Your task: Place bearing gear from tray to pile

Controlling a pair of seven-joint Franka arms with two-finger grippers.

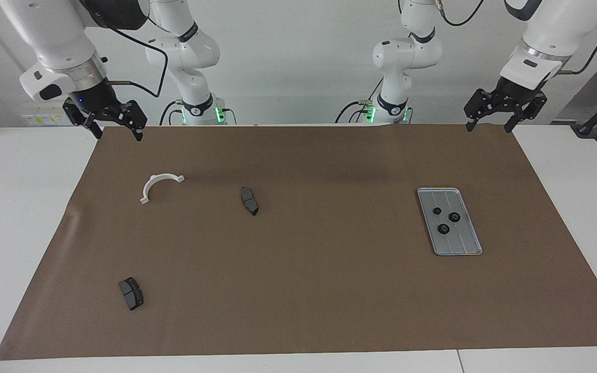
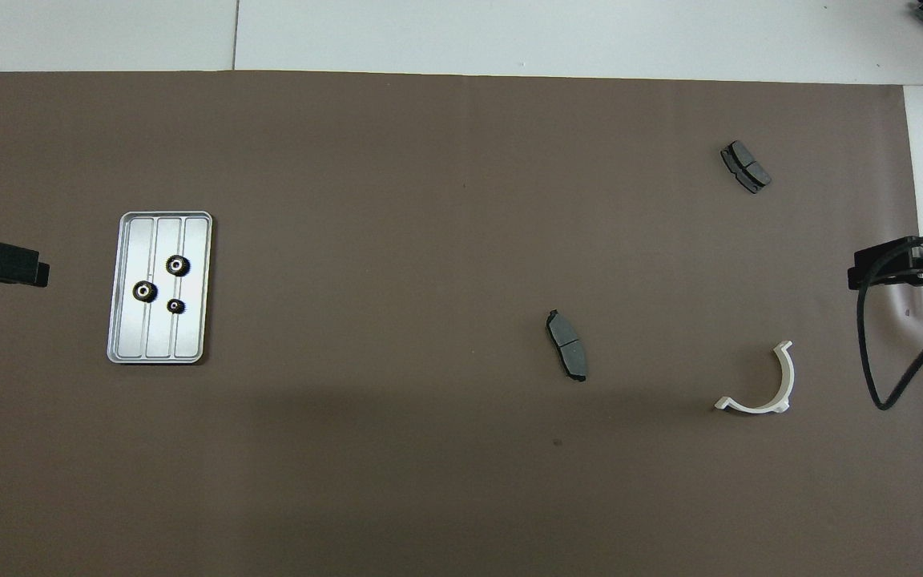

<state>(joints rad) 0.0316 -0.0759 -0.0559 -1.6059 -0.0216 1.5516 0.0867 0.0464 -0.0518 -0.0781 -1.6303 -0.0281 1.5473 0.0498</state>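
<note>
The left gripper (image 1: pixel 490 126) is held raised and empty, fingers spread, over the mat's edge at the robots' end of the table, at about one o'clock from the tray (image 1: pixel 467 198) in the facing view. The right gripper (image 1: pixel 118 133), likewise spread and holding nothing, is parked over the mat's corner at the right arm's end, where that arm waits.

Three small black bearing gears are seen lying flat inside the tray: one (image 1: pixel 454 216) at its middle, a second (image 1: pixel 443 228) at about seven o'clock from it, and a smaller third (image 1: pixel 437 211) at about ten o'clock from the first. All three are close together but apart, none yet lifted. No pile of gears can be made out on the brown mat (image 1: pixel 329 290).

The first pick is judged to fall to the left arm, whose end of the table the tray occupies. A straight descent over one gear is advised, with the fingers set so that neither neighbour nor the tray's ridges are struck; the gear nearest the robots is probably the freest to take.

Elsewhere on the mat, a white curved bracket (image 1: pixel 157 185) and two dark brake pads, one (image 1: pixel 249 201) near mid-table and one (image 1: pixel 131 293) well apart from it, are best left undisturbed.
</note>
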